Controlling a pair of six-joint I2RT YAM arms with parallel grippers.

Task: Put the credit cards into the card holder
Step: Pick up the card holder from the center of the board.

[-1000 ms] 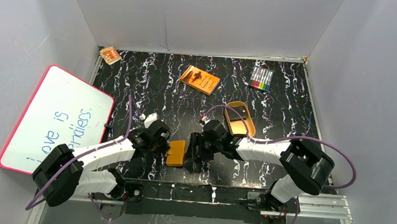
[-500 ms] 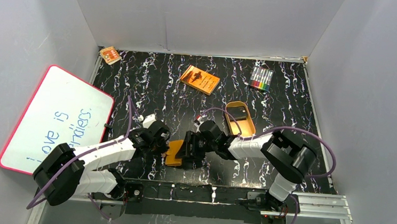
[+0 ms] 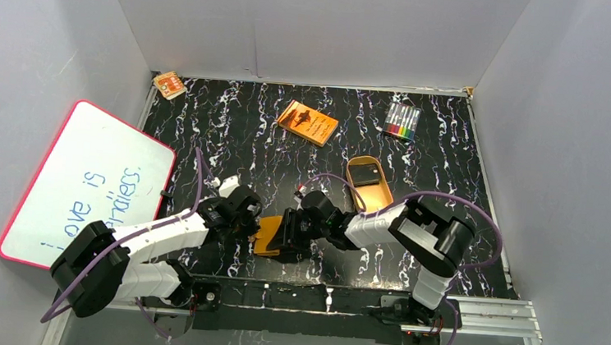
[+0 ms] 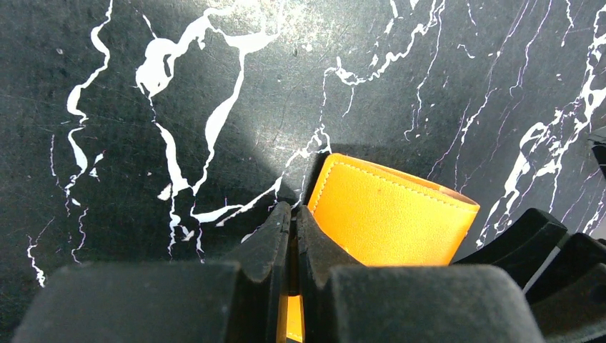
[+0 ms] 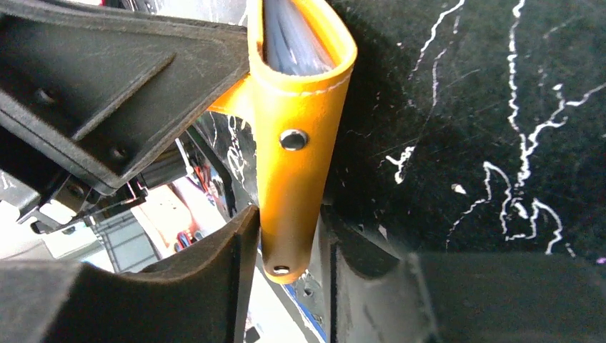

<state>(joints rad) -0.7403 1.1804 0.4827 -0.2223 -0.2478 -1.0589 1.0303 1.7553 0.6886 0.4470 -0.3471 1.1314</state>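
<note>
The right gripper (image 5: pixel 289 246) has slid left along the near edge of the bench (image 3: pixel 452 151), closing up on the card holder (image 3: pixel 269 234) near that edge's middle. It pinches the holder's snap tab. The left gripper (image 4: pixel 294 214) is clamped narrow on an orange flap. One black credit card (image 3: pixel 365 176) lies in the tan tray (image 3: pixel 382 199) — well apart.

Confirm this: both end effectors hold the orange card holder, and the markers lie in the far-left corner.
Wrong on the markers: the top external view shows them near the far-right corner. The left end effector and right end effector do both hold the card holder.
</note>
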